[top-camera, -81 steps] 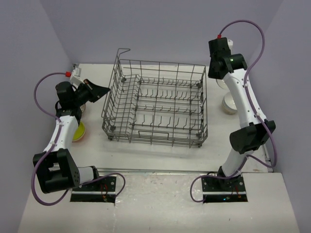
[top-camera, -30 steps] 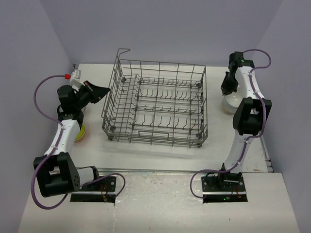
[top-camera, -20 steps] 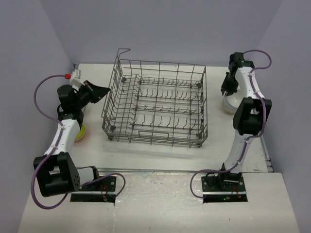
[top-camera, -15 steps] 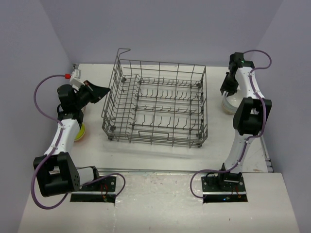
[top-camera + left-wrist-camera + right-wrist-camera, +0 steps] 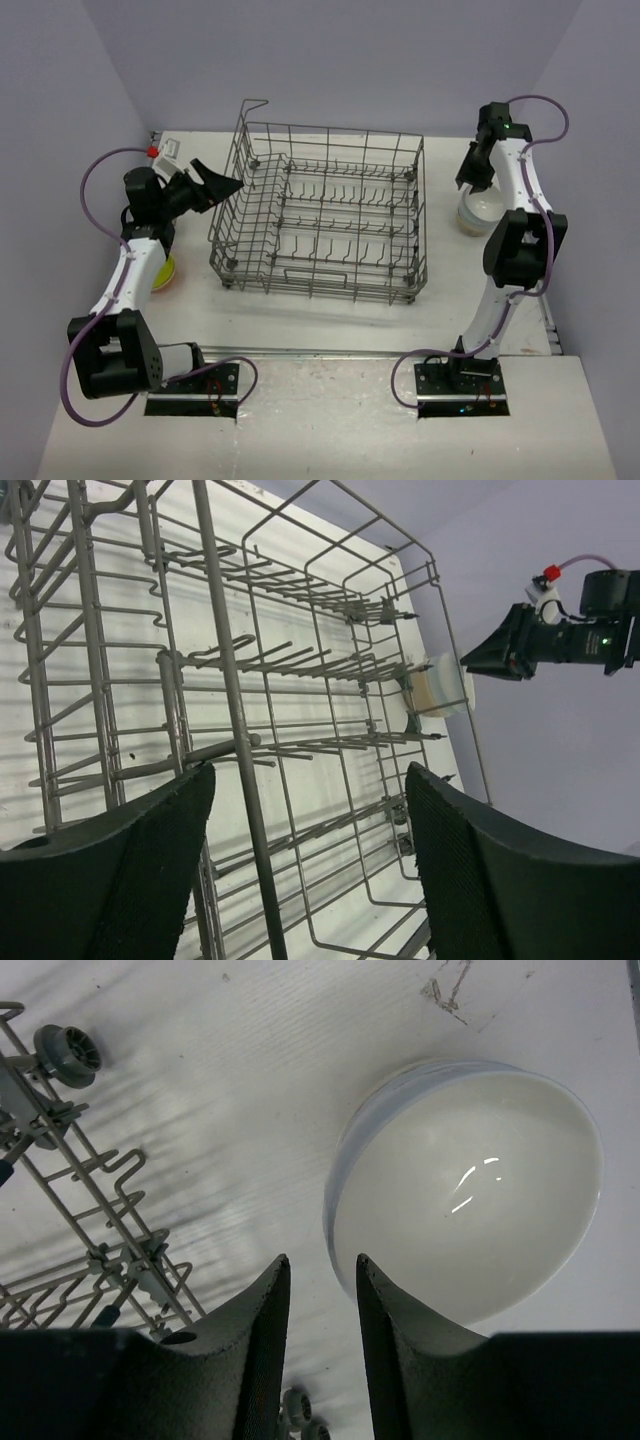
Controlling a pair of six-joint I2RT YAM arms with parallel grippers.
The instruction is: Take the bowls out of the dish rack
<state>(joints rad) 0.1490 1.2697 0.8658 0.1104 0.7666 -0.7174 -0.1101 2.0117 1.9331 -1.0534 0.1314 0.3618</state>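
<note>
from above i see the dish rack (image 5: 320,215) in the middle of the table (image 5: 300,320), with a white bowl (image 5: 478,212) on the table to its right and a yellow bowl (image 5: 163,270) to its left. the left wrist camera shows the left claw (image 5: 310,860) spread wide, facing the rack's wall. the right wrist camera shows the right claw (image 5: 320,1350) slightly parted and holding nothing, above the white bowl's edge.

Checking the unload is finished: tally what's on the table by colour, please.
Grey dish rack: 1, no bowls in it
White bowl: 1 seen, possibly nested on others
Yellow bowl: 1, partly hidden
Total: 3
</note>
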